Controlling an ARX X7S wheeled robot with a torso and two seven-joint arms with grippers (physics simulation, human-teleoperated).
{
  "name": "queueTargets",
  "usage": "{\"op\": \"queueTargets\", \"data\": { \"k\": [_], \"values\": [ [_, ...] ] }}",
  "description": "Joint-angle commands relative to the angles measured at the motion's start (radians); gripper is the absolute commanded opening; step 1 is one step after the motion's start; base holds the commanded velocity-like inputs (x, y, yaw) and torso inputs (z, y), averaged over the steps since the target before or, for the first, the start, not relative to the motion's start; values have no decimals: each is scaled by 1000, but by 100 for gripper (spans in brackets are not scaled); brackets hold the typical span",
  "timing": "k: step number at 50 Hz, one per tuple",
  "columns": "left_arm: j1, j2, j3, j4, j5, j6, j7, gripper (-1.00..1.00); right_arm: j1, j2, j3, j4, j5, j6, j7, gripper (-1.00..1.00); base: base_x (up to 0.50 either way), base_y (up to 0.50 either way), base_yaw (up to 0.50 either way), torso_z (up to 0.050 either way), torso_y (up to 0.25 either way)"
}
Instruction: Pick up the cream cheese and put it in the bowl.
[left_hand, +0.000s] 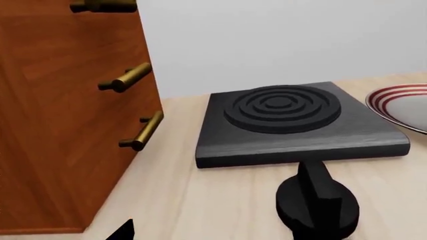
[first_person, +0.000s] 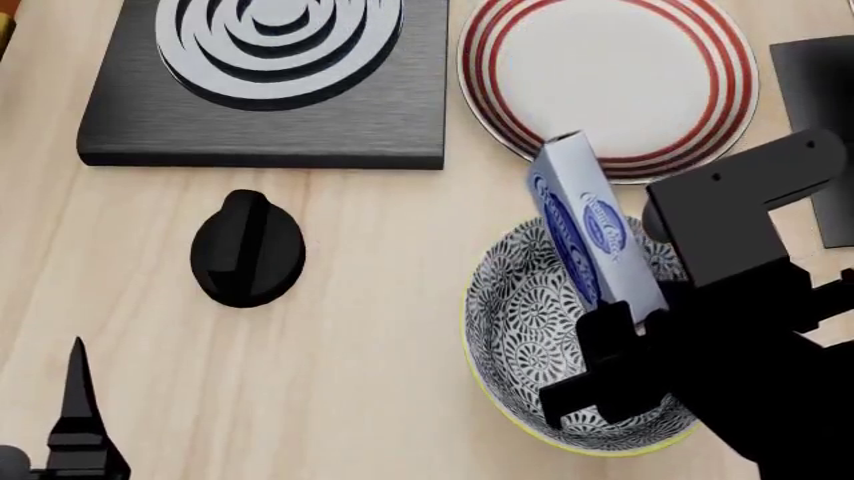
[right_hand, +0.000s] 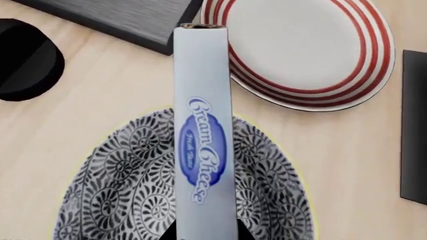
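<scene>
The cream cheese is a pale grey-blue box with a dark blue oval label. My right gripper is shut on its lower end and holds it tilted above the black-and-white floral bowl. In the right wrist view the cream cheese stands between my fingertips, directly over the bowl. My left gripper is low at the near left, far from both. In the left wrist view its fingertips stand wide apart with nothing between them.
A black stove plate with rings lies at the back left, with its round black knob in front. A white plate with red rings lies behind the bowl. A wooden cabinet with brass handles stands at the left.
</scene>
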Motion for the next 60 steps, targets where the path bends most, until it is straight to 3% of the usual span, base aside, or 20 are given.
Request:
{"op": "queueTargets", "data": {
  "k": [1,51,52,60],
  "values": [
    [4,-4,-4,5,-3,6,-3,100,9,-5,-10,-4,-43,2,-15,-100,0,0,0,0,0],
    [11,-13,-11,0,1,31,-24,100,23,9,-40,-16,-62,11,-31,-100,0,0,0,0,1],
    [12,-13,-10,0,2,32,-24,100,24,8,-39,-14,-58,12,-30,100,0,0,0,0,0],
    [14,-17,-11,8,9,30,-32,100,33,21,-28,-28,-32,14,-33,100,0,0,0,0,0]
  ]
}}
